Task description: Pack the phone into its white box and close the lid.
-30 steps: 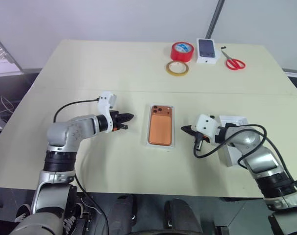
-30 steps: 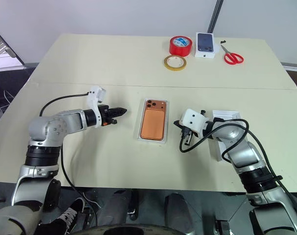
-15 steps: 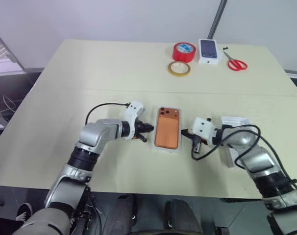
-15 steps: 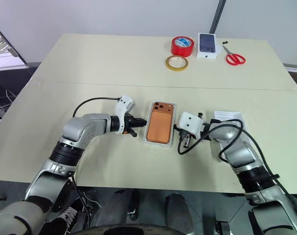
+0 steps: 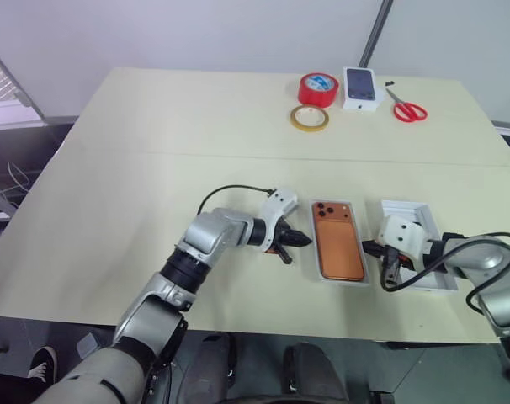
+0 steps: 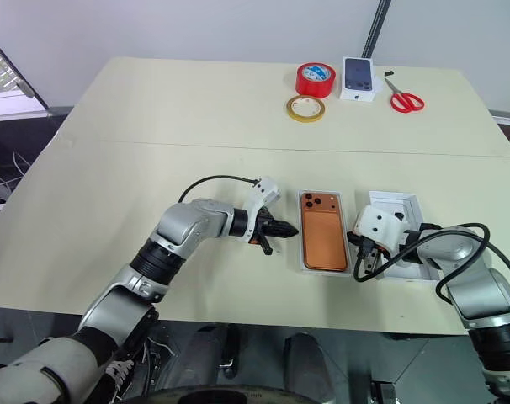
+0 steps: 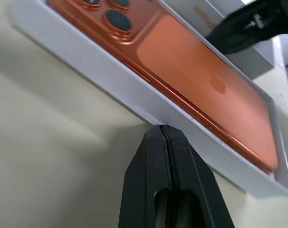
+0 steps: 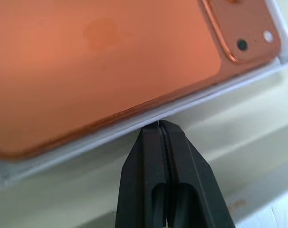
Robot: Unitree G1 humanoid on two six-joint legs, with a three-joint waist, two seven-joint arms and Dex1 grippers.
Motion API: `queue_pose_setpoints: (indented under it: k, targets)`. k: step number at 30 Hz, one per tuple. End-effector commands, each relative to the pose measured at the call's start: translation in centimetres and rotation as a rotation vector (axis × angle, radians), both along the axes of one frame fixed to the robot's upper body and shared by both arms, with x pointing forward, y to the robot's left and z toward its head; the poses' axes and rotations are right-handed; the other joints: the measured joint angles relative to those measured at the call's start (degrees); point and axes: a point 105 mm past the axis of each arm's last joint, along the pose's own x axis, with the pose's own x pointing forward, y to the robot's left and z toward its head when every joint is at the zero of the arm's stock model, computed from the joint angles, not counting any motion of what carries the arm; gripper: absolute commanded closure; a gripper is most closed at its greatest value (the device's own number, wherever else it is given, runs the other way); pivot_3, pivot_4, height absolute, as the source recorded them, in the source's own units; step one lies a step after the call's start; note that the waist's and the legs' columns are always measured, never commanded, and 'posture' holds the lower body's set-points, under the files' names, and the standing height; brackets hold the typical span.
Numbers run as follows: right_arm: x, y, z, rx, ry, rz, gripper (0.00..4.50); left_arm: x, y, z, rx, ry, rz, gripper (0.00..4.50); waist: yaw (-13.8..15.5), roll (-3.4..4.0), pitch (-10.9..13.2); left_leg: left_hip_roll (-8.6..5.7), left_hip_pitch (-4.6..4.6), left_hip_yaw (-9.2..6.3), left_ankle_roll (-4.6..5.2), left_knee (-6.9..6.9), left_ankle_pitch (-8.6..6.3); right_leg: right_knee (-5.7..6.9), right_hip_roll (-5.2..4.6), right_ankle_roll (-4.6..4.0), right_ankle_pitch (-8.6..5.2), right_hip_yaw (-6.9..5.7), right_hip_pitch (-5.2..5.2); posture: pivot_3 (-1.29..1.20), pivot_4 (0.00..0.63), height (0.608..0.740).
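Note:
The orange phone (image 5: pixel 337 241) lies back up in the shallow white box (image 5: pixel 314 254) near the table's front edge. My left gripper (image 5: pixel 304 241) is shut, and its tips touch the box's left wall (image 7: pixel 110 85). My right gripper (image 5: pixel 366 247) is shut too, with its tips against the box's right wall (image 8: pixel 134 124). The phone's camera cluster (image 5: pixel 326 209) is at the far end. Just right of the box lies the white lid (image 5: pixel 404 210), open side up and partly covered by my right wrist.
At the back of the table stand a red tape roll (image 5: pixel 317 87), a yellowish tape ring (image 5: pixel 309 117), a small white box printed with a dark phone (image 5: pixel 361 87) and red scissors (image 5: pixel 406 108). The table's front edge runs close below the box.
The box with the phone has slid right and a little nearer me, up to the lid. My left gripper followed against its left side, and my right gripper drew back rightward.

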Motion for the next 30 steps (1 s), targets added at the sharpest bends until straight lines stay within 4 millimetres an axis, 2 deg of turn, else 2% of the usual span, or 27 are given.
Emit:
queue_pose_setpoints:
  k: [1,16,19,23,24,26,30]
  targets:
    - [-0.2,1.5,1.9,0.023,-0.058,0.072,4.48,-1.1,-1.5,1.7,-0.070,-0.029,-0.077,4.50,0.0,0.00,0.0,0.00,0.00,0.00,0.00,0.00,0.00,0.00,0.00,0.00,0.00,0.00,0.00,0.00,0.150,0.728]
    - [-0.2,-0.2,1.8,-0.050,-0.048,0.058,4.48,1.0,1.5,1.1,-0.051,-0.071,0.041,4.50,0.1,0.01,0.0,0.00,0.00,-0.01,-0.02,0.01,0.01,0.01,0.01,0.00,0.00,-0.01,0.01,0.00,0.150,0.728]
    - [0.0,-0.8,2.0,-0.086,-0.075,0.061,4.48,1.7,2.0,1.5,-0.072,-0.089,0.078,4.50,0.1,0.01,0.0,0.00,0.00,0.00,-0.01,0.02,0.01,0.00,0.00,0.00,0.00,-0.01,0.01,0.00,0.150,0.728]
    - [1.0,-2.0,3.2,-0.044,-0.102,-0.021,4.48,3.0,3.5,3.2,-0.140,-0.185,0.151,4.50,0.1,0.01,0.0,0.00,0.00,0.00,-0.02,0.03,0.02,0.00,-0.01,0.00,0.00,-0.01,0.03,0.00,0.150,0.728]
    - [0.9,-2.5,2.9,-0.064,-0.092,-0.033,4.50,3.0,4.1,3.6,-0.153,-0.180,0.144,3.99,0.1,0.01,0.0,0.00,0.00,0.00,-0.07,0.03,0.04,0.01,0.00,0.00,0.00,-0.01,0.02,0.00,0.150,0.728]
    - [0.6,-3.3,2.3,-0.112,-0.079,-0.034,4.50,3.2,5.0,4.1,-0.157,-0.200,0.149,3.32,0.0,0.01,0.0,0.00,0.00,0.00,-0.17,0.03,0.10,0.01,0.00,0.00,0.00,-0.01,0.02,0.00,0.150,0.728]
    - [-0.3,-4.3,1.8,-0.125,-0.040,-0.042,4.50,3.4,6.7,5.7,-0.180,-0.249,0.159,1.22,0.2,0.01,0.0,0.00,0.00,0.00,-0.17,0.03,0.11,0.00,0.00,0.00,0.00,-0.02,0.05,0.00,0.150,0.728]
